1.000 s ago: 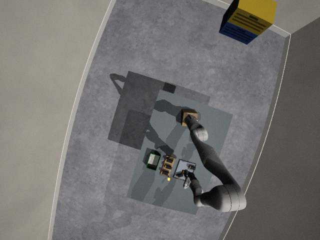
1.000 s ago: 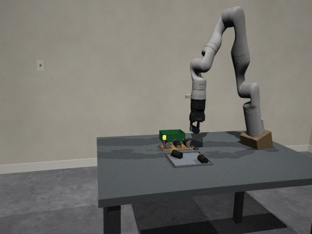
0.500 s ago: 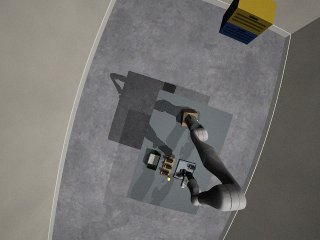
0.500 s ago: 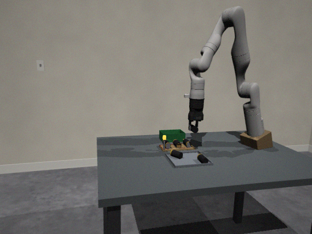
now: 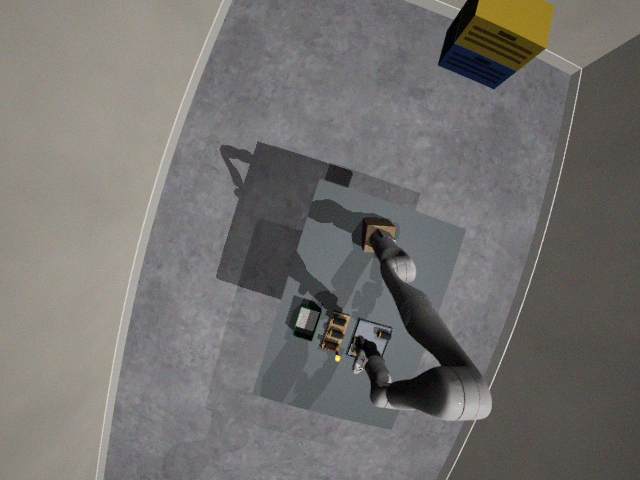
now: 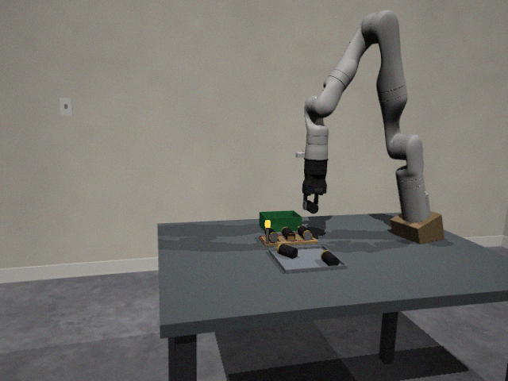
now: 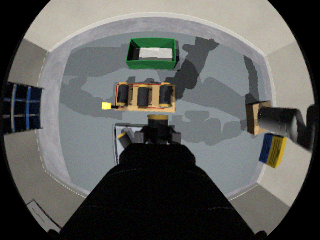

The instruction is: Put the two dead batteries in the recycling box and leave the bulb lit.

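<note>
Gripper [image 5: 363,343] [image 6: 310,205] [image 7: 157,131] gripping a raised battery [image 5: 359,341] [image 6: 312,206] [image 7: 158,122]. Wrist view, twelve o'clock: loaded holder [image 5: 343,314] [image 6: 297,240] [image 7: 133,101], then green box [image 5: 302,337] [image 6: 275,225] [image 7: 151,65]. Travelling low could knock seated cells, darkening the lit bulb [image 5: 337,357] [image 6: 267,224] [image 7: 106,106] at ten; misjudged charge could bin a good one.

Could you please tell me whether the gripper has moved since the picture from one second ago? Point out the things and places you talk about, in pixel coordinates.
Yes. In the exterior view, the gripper [image 5: 360,339] [image 6: 310,205] [image 7: 157,131] has shifted left, farther from the wooden block [image 5: 369,244] [image 6: 405,231] [image 7: 253,120] under the arm.
</note>
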Available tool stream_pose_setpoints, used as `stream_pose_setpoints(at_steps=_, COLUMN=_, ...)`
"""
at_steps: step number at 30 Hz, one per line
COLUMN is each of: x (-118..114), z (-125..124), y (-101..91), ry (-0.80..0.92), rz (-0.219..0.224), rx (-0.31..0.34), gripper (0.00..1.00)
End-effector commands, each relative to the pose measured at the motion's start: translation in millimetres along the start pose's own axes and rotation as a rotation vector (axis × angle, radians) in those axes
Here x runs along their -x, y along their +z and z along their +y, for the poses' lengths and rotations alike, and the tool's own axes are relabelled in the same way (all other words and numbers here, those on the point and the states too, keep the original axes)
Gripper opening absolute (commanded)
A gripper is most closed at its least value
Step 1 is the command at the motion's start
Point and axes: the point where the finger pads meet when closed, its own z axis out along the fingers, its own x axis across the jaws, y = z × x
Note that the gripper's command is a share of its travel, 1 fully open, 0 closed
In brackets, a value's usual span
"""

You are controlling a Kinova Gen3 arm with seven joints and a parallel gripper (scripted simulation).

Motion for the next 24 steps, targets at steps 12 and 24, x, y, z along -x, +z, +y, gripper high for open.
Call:
stream_pose_setpoints(at_steps=12, x=0.0, z=-44.9, y=-0.9, ry=0.012, rz=-0.002, rx=-0.003, gripper=0.57)
stream_pose_setpoints(at_steps=24, x=-0.6, z=-83.3, y=-1.0, ry=0.012, rz=-0.002, rx=-0.003, gripper=0.57)
